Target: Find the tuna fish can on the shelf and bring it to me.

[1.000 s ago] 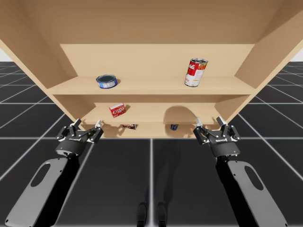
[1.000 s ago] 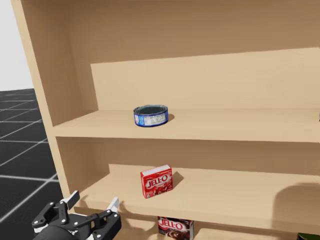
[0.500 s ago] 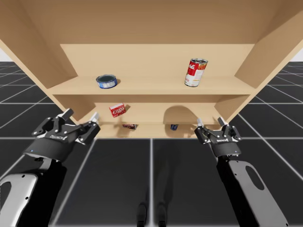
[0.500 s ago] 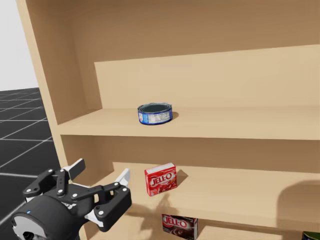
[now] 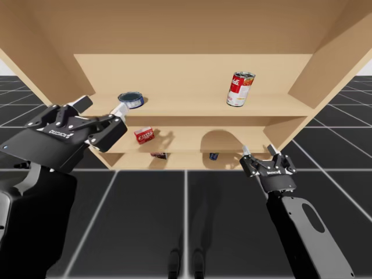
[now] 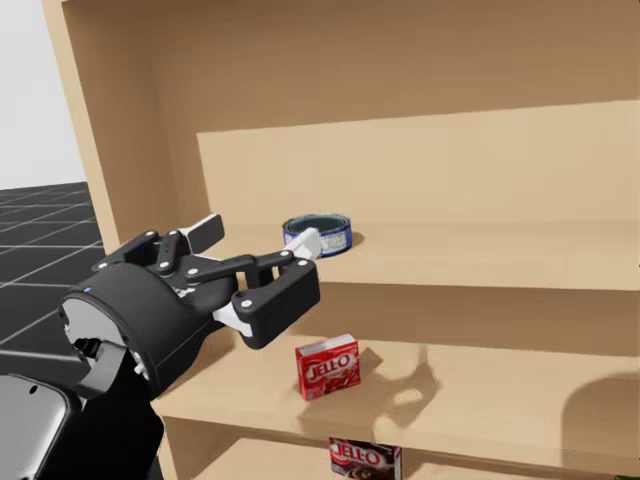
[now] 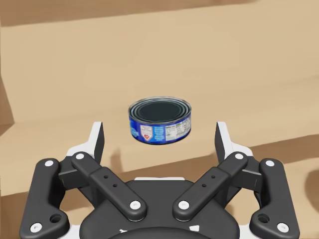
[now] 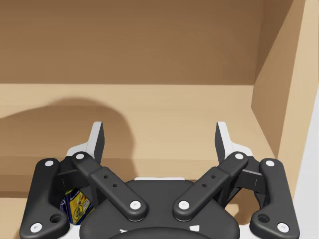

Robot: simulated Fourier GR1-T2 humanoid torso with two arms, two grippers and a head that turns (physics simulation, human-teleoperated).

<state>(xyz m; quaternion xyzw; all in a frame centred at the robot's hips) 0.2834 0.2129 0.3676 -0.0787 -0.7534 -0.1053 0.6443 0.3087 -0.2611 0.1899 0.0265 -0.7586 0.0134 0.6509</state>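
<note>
The tuna can [image 5: 132, 99] is a low blue can lying on the upper shelf board [image 5: 186, 106], towards its left end. My left gripper [image 5: 102, 106] is open and raised to that shelf's height. In the left wrist view the tuna can [image 7: 160, 120] lies just ahead of the left gripper [image 7: 159, 137], centred between the spread fingers without touching them. From the head, the left gripper [image 6: 255, 235] has one fingertip overlapping the tuna can [image 6: 328, 229]. My right gripper [image 5: 258, 150] hangs open and empty in front of the lower shelf, as the right gripper [image 8: 159, 137] in its wrist view confirms.
A tall red-and-white can [image 5: 239, 88] stands on the upper shelf at the right. A red box [image 5: 144, 135] sits on the middle shelf, a darker box [image 5: 158, 155] and a small blue item [image 5: 214, 156] below it. Slanted side walls [image 5: 40, 64] close the shelf in.
My left arm has risen from the lower shelf's front edge to the upper shelf, bringing its open gripper up to the tuna can. My head has turned slightly. The right arm has barely moved.
</note>
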